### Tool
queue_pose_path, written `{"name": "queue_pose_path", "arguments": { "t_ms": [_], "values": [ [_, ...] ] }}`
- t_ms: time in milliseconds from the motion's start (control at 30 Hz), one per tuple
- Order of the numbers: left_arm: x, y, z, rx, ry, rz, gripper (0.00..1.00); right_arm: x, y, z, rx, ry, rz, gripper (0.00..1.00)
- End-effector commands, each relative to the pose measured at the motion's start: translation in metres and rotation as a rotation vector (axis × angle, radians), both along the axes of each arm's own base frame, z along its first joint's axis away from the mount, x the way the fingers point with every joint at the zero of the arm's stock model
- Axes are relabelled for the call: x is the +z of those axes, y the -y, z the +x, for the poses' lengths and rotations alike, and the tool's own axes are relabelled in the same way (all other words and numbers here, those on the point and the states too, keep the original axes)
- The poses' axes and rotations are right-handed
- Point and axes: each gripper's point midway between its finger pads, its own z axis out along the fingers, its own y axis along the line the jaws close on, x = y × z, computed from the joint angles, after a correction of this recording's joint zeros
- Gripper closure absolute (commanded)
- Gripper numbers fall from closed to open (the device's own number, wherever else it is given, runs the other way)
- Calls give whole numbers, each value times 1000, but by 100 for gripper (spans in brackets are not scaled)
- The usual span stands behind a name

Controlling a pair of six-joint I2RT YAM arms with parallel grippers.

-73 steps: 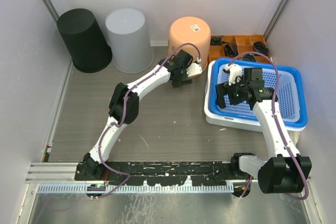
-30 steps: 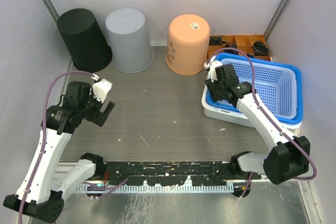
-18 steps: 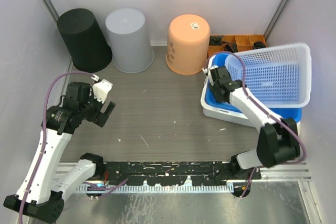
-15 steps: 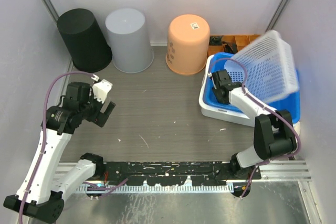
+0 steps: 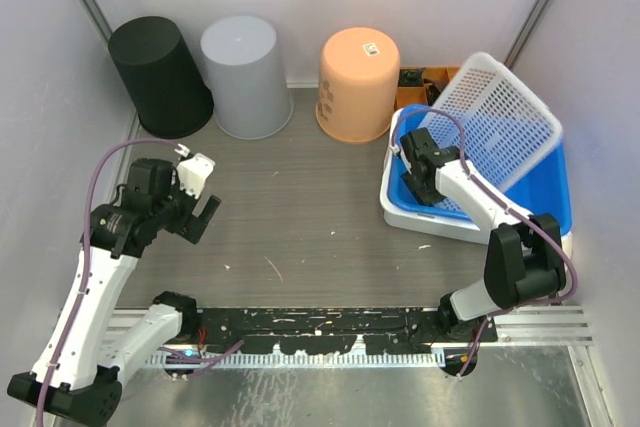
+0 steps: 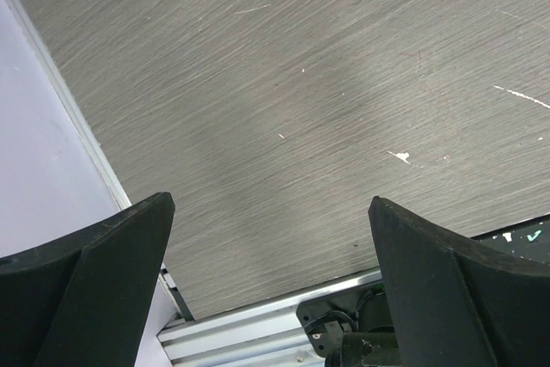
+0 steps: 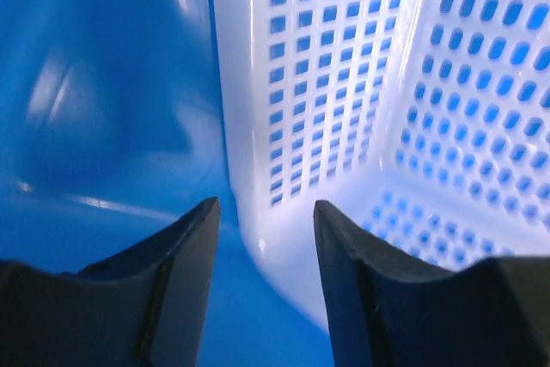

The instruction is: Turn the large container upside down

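Note:
The large white perforated basket [image 5: 497, 129] stands tilted steeply on edge, its lower rim inside the blue bin [image 5: 548, 197], its open inside facing up and left. My right gripper [image 5: 426, 179] is at the basket's lower left corner, inside the bin. In the right wrist view the fingers [image 7: 262, 212] stand closely either side of the basket's white corner [image 7: 344, 83], open, with the blue bin wall [image 7: 103, 83] to the left. My left gripper [image 5: 205, 213] is open and empty over the left of the table; in the left wrist view [image 6: 271, 238] it sees mostly bare table.
Three upturned buckets stand along the back: black [image 5: 160, 77], grey [image 5: 245, 75], orange [image 5: 358, 82]. An orange compartment tray [image 5: 425, 77] sits behind the bin. The blue bin rests in a white tub [image 5: 430, 223]. Walls close in on both sides.
The left arm pulled back from the orange bucket to the left side. The right gripper went to the basket's left corner and tipped the basket up out of the bin.

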Motion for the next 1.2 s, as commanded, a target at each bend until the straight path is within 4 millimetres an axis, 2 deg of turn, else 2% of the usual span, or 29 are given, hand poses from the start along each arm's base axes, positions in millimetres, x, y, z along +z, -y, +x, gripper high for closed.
{"name": "queue_pose_path", "arguments": {
  "t_ms": [0, 133, 267, 367, 733, 933, 1000, 1067, 1133, 1167],
  "values": [
    [3, 5, 5, -5, 34, -33, 0, 39, -1, -35, 95, -125, 9, 41],
    [-1, 8, 4, -6, 24, -49, 0, 80, -3, -22, 143, -20, 5, 38],
    [-5, 8, 1, -6, 18, -57, 0, 109, -5, -13, 243, 76, -18, 27],
    [-7, 8, -1, -4, 18, -57, 0, 116, 0, -9, 246, 88, -53, 25],
    [-18, 4, -7, 3, 1, -43, 0, 96, -22, -11, 256, 29, 68, 21],
    [-24, 4, -8, 3, -11, -40, 0, 91, -39, -21, 291, 13, 173, 19],
    [-24, 4, -7, 4, -9, -40, 0, 80, -41, -24, 296, 5, 188, 19],
    [-24, 3, -7, 4, -6, -36, 0, 59, -37, -24, 291, 10, 166, 21],
    [-22, 2, -5, 10, 6, -33, 0, 37, -28, -22, 280, 36, 118, 30],
    [-21, 1, -4, 13, 13, -30, 0, 28, -22, -19, 269, 59, 84, 38]
  ]
}}
